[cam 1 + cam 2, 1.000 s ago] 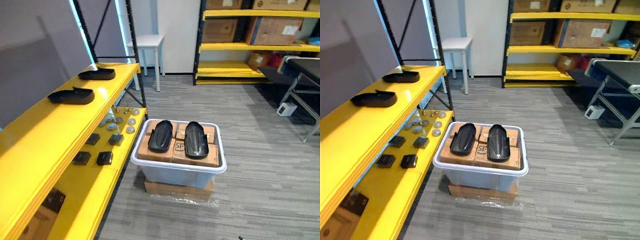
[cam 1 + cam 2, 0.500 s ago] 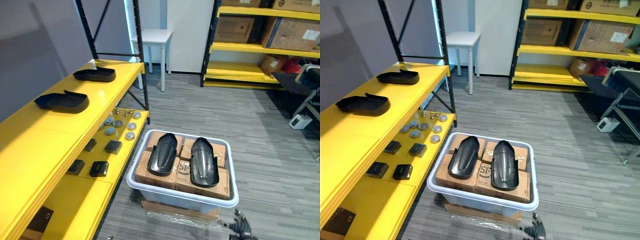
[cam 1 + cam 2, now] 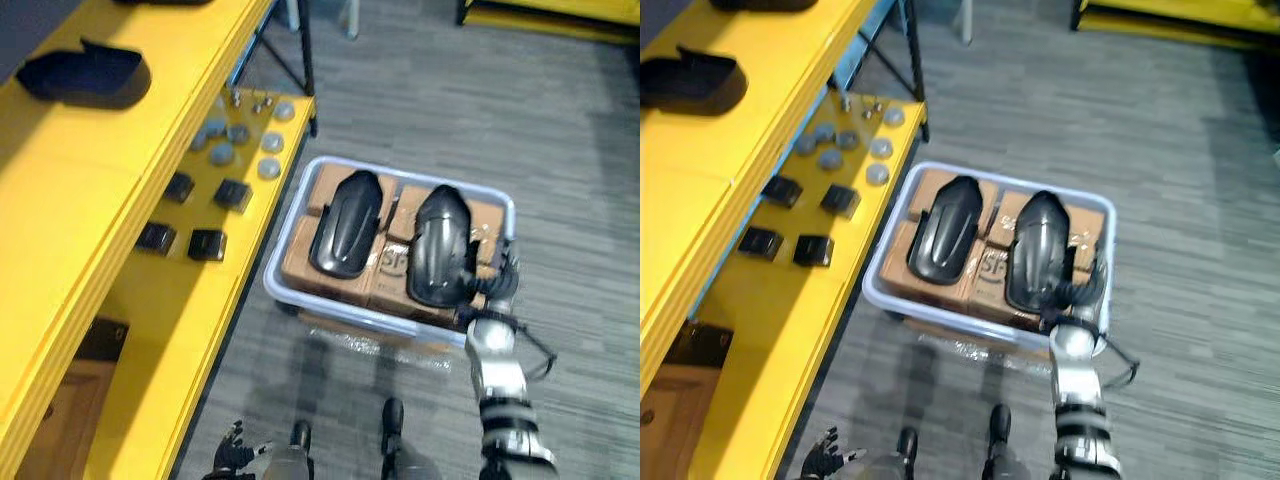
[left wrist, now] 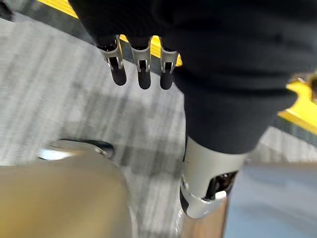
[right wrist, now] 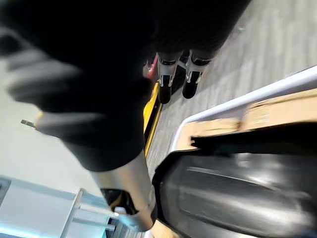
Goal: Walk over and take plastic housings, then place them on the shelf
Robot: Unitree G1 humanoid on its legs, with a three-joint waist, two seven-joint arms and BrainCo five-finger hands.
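Right hand [image 3: 490, 280] hovers at the near right corner of the bin [image 3: 360, 312], fingers straight, thumb apart, holding nothing, just beside the outer edge of the right housing [image 3: 438, 245]. That shell and the left housing [image 3: 345, 222] lie side by side on cardboard boxes [image 3: 300, 255] inside the bin; another housing [image 3: 85, 75] sits on the yellow shelf [image 3: 90, 200]. A good grasp probably means laying the fingers across the curved back, hooking the thumb under the outer edge, and closing firmly, since the glossy shell looks slippery. Left hand [image 3: 233, 458] hangs low over the floor, fingers loose and empty.
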